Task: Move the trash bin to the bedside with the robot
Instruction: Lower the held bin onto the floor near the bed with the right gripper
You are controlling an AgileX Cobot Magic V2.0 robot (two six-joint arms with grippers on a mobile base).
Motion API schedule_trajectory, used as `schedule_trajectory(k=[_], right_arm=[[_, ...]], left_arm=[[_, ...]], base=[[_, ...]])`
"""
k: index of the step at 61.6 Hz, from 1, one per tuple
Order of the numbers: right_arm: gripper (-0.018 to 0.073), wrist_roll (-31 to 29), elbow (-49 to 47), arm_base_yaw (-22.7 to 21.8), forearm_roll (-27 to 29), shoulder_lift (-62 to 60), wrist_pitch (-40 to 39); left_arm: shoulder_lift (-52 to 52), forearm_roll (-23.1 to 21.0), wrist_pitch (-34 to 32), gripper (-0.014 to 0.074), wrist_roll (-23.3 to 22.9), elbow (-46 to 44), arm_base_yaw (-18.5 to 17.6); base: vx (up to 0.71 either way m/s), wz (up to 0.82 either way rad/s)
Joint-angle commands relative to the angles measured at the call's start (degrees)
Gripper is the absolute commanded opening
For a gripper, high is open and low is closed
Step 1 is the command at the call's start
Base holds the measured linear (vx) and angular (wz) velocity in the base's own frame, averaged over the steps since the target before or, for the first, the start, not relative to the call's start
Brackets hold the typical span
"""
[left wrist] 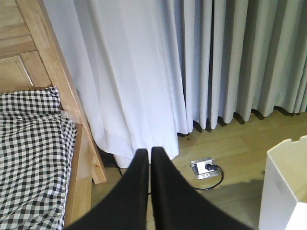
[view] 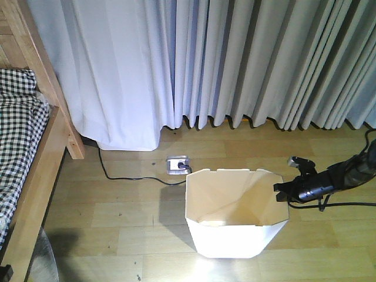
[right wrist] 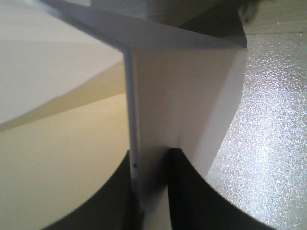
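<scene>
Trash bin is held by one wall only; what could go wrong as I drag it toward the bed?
1. The right pincer pinches one thin wall of the trash bin at the rim; dragging may flex it, tip the bin or let it slip out.
2. The black cable and floor socket lie between bin and bed frame; the base could snag there.

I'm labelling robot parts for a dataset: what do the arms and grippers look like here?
The right arm is slim and black, with black cables trailing beside it. The left gripper and right gripper both have smooth black fingers tapering to narrow tips.
</scene>
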Motion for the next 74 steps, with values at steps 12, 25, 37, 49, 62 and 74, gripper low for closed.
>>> schedule_trajectory(k=[12, 25, 37, 49, 62, 74], right_arm=[[-0.0003, 2.62, -11.57, 4.13, 2.82, 2.38, 11.35], [0.0000, 5.88, -17.72, 6.06, 2.38, 5.98, 12.04], [0.0006, 8.61, -20.14, 6.06, 2.37, 7.99, 12.08], [0.0023, 8.49, -20.15, 6.06, 2.30, 9.03, 10.27], [0.0111, 8.49, -20.15, 6.06, 2.24, 9.11, 10.23], [0.0283, 8.49, -20.15, 6.06, 1.01, 9.11, 10.81]], left_arm=[[-1.17, 0.00, -3.96, -0.0007, -0.27, 1.01, -0.02], [-1.17, 0.00, -3.96, -0.0007, -0.27, 1.01, -0.02], [-1.17, 0.00, -3.96, -0.0007, -0.27, 1.01, -0.02], [-1.17, 0.00, -3.96, -0.0007, -0.27, 1.01, -0.02], [-1.17, 0.00, -3.96, -0.0007, -0.27, 1.01, -0.02], [-1.17, 0.00, -3.96, -0.0007, -0.27, 1.01, -0.02]], base=[[0.00, 0.00], [0.00, 0.00], [0.00, 0.00], [0.00, 0.00], [0.00, 0.00], [0.00, 0.00]])
